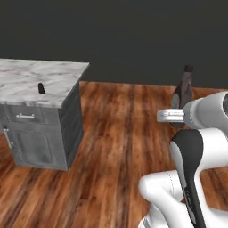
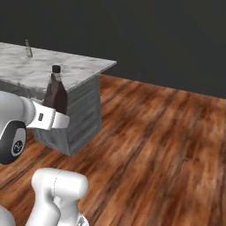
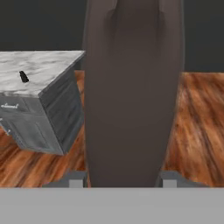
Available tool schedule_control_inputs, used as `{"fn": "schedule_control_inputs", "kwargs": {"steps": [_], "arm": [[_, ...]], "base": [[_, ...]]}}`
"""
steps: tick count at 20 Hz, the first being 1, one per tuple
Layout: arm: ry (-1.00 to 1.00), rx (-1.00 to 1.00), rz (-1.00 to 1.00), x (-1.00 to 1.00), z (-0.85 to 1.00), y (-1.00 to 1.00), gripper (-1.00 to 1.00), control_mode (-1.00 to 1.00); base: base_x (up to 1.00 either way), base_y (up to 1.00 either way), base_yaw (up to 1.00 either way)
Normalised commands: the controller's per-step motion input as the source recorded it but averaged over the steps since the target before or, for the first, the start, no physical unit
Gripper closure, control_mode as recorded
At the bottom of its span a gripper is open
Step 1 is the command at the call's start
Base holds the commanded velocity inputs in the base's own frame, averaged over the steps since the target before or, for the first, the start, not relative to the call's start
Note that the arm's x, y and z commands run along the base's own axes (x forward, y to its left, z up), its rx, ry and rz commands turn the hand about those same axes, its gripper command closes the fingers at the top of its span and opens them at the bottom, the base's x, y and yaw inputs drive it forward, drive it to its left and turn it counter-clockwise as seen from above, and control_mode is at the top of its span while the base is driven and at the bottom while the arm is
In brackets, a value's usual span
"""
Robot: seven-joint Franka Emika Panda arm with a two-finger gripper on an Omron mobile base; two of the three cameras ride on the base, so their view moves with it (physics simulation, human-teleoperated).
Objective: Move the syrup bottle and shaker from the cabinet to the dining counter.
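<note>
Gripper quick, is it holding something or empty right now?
Gripper: jaws shut on the syrup bottle, carried upright in the air, away from the dining counter.

White arm bent at the elbow, forearm reaching forward and level; gripper point(image 3: 122, 181) closed around the upright syrup bottle point(image 3: 131, 96), one finger on each side.

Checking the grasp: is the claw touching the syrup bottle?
Touching. In the hand view, the syrup bottle stands between both claw fingertips, flush against its sides, no gap.
</note>
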Motion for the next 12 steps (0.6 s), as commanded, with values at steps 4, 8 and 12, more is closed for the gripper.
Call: {"fn": "schedule_control_inputs", "kwargs": {"steps": [4,8,12], "arm": [[0.0,0.0,0.0,0.0,0.0,0.0,1.0,1.0],[0.0,0.0,0.0,0.0,0.0,0.0,1.0,1.0],[0.0,0.0,0.0,0.0,0.0,0.0,1.0,1.0]], "base": [[0.9,0.98,0.07],[0.98,1.0,0.06],[0.99,1.0,0.06]]}}
